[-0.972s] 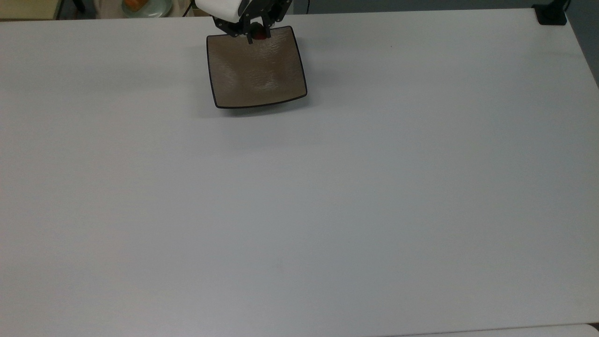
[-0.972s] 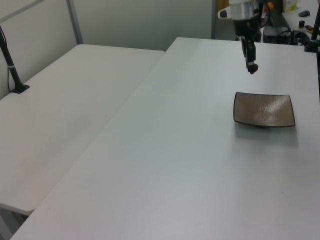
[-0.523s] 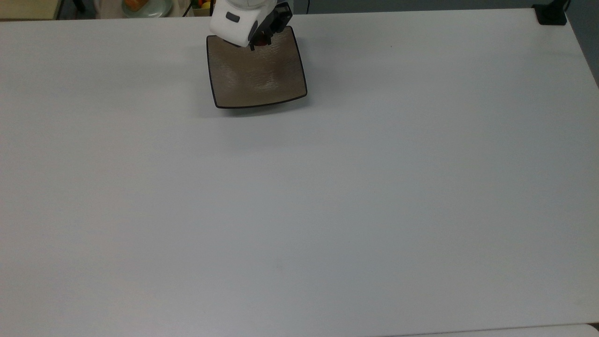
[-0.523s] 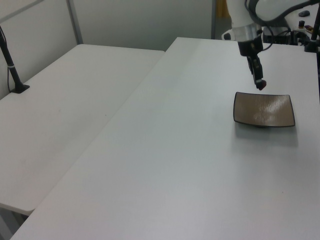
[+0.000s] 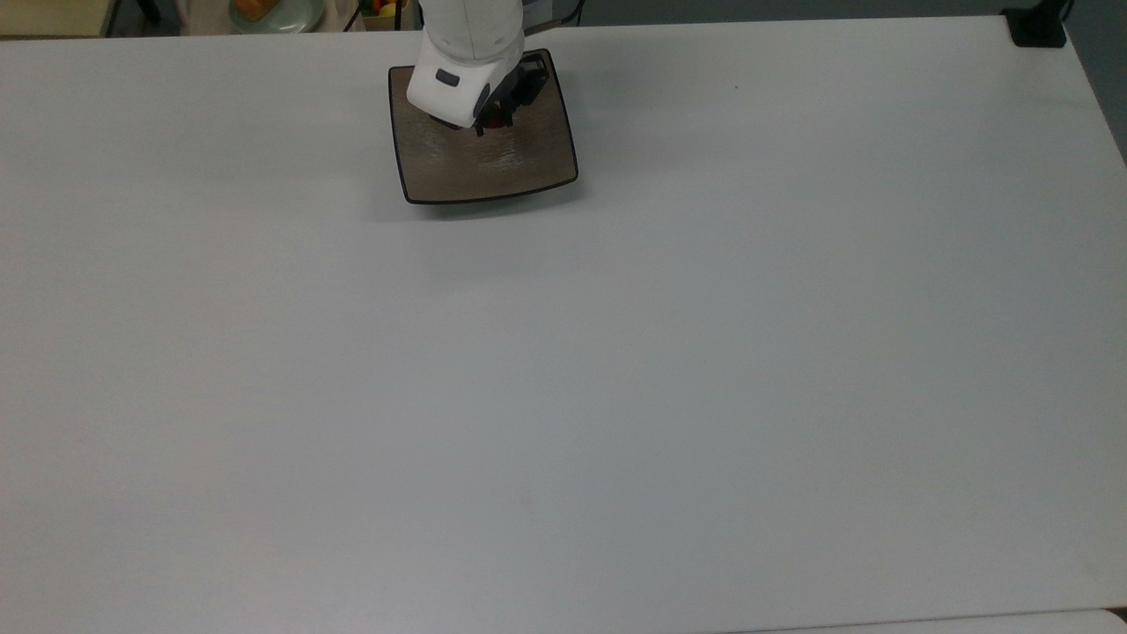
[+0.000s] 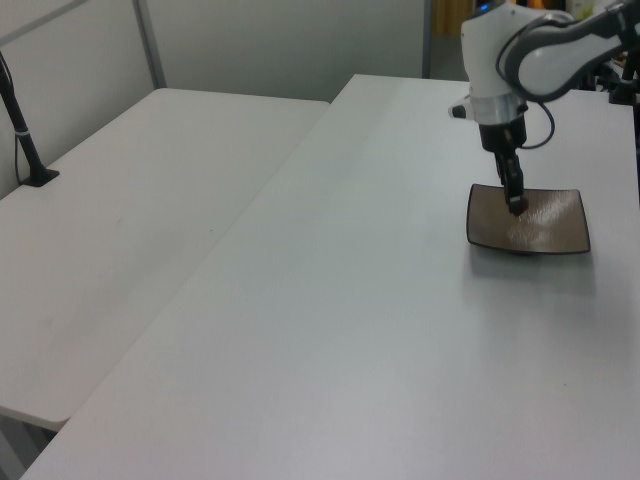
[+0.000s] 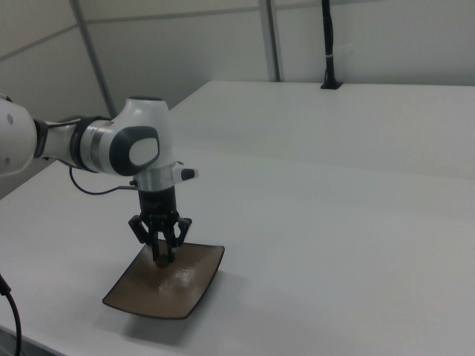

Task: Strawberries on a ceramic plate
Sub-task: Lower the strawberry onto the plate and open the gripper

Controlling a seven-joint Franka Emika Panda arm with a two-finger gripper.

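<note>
Right view: your fingers (image 7: 162, 259) pinch the strawberry (image 7: 161, 260) directly above the ceramic plate (image 7: 185, 285), near its centre; release is straight down, no sideways correction needed.

strawberry (image 5: 498, 117): mostly hidden by tool (image 5: 493, 123) | ceramic plate (image 5: 493, 167): far part covered by arm

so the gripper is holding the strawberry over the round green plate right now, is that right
Not quite. The gripper does hold the strawberry between its jaws, but it is over the square brown ceramic plate, not a round green one. The right view shows this most clearly; the top view shows the gripper above the same square plate.
</note>
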